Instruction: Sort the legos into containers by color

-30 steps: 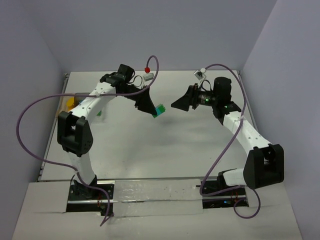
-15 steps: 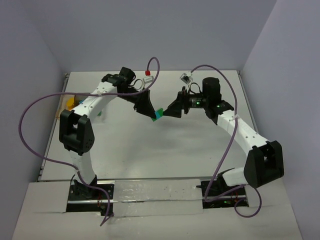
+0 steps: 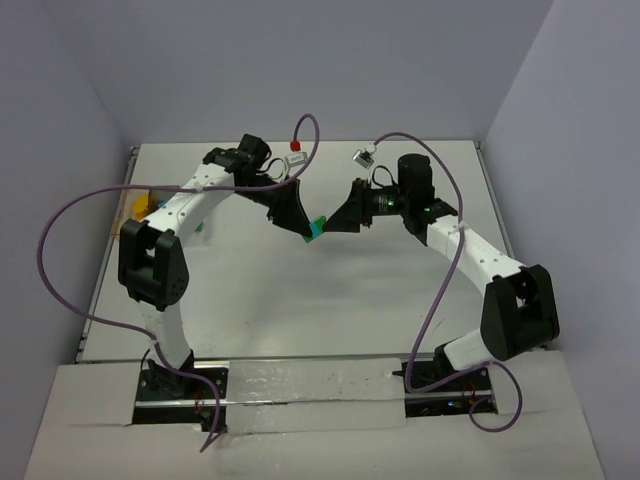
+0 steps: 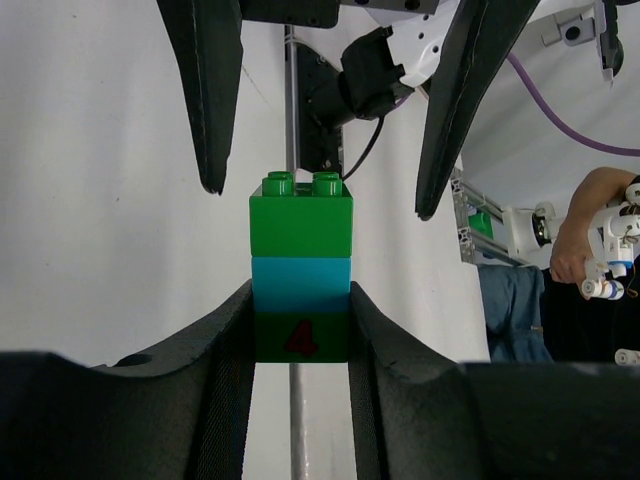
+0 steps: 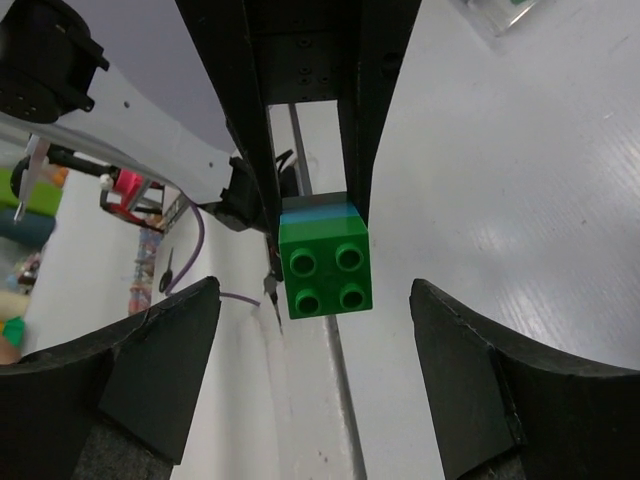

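Left wrist view has the left gripper (image 4: 300,305) clamped on the dark green bottom brick (image 4: 300,340) of a three-brick stack (image 4: 300,270), one finger pressed against each side. The stack's long axis runs straight out from those fingers toward the other arm: dark green, then a blue brick (image 4: 322,290), then a bright green brick (image 4: 300,215) at the free end, studs facing outward.

The right gripper (image 5: 312,300) is spread wide. Its fingers stand one on either side of the bright green end brick with a gap on both sides, touching nothing. That brick lies directly between the right fingers, so I judge the next need is closing squarely across it and pulling along the axis.

The stack hangs in the air over the middle of the table (image 3: 300,300). What looks like a tray (image 3: 135,207) holding yellow and orange sits well apart at the left edge.
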You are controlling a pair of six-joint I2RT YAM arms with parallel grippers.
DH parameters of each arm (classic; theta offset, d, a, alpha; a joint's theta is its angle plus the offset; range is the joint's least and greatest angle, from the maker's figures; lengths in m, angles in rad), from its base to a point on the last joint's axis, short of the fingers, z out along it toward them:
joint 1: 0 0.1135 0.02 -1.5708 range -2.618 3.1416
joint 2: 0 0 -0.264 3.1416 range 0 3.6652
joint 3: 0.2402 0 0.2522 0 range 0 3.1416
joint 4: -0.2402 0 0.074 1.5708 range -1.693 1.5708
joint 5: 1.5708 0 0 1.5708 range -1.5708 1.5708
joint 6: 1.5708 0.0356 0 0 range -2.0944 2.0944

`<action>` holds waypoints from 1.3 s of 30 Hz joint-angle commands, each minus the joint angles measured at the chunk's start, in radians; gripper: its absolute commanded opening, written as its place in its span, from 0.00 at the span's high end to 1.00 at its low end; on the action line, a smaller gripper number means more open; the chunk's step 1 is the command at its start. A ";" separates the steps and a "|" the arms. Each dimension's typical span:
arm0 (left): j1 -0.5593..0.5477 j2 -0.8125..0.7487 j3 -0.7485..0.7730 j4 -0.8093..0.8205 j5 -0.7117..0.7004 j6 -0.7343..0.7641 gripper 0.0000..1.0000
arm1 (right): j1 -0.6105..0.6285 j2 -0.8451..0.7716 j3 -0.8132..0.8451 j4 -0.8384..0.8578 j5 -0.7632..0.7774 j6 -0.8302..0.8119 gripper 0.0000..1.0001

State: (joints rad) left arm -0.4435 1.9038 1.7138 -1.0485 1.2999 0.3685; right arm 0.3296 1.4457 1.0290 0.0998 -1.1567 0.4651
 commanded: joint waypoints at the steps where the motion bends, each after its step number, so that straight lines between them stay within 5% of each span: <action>1: -0.002 -0.038 0.025 -0.012 0.054 0.027 1.00 | 0.031 0.007 0.063 -0.036 -0.012 -0.061 0.17; 10: -0.013 -0.035 0.030 -0.015 0.057 0.024 1.00 | 0.040 0.024 0.084 -0.033 0.002 -0.058 0.33; 27: -0.016 -0.036 0.034 -0.007 0.066 0.012 1.00 | 0.068 0.056 0.117 -0.092 0.013 -0.112 0.34; 35: -0.017 -0.035 0.031 0.000 0.061 0.002 1.00 | 0.071 0.058 0.125 -0.092 0.016 -0.124 0.62; 38: -0.018 -0.041 0.015 0.011 0.048 -0.013 1.00 | 0.071 0.058 0.130 -0.119 0.010 -0.135 0.81; 39: -0.018 -0.044 0.010 0.010 0.045 -0.007 1.00 | 0.071 0.054 0.131 -0.123 0.009 -0.135 0.96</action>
State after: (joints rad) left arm -0.4529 1.9031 1.7138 -1.0522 1.3228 0.3682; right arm 0.3901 1.4970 1.1077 -0.0095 -1.1416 0.3528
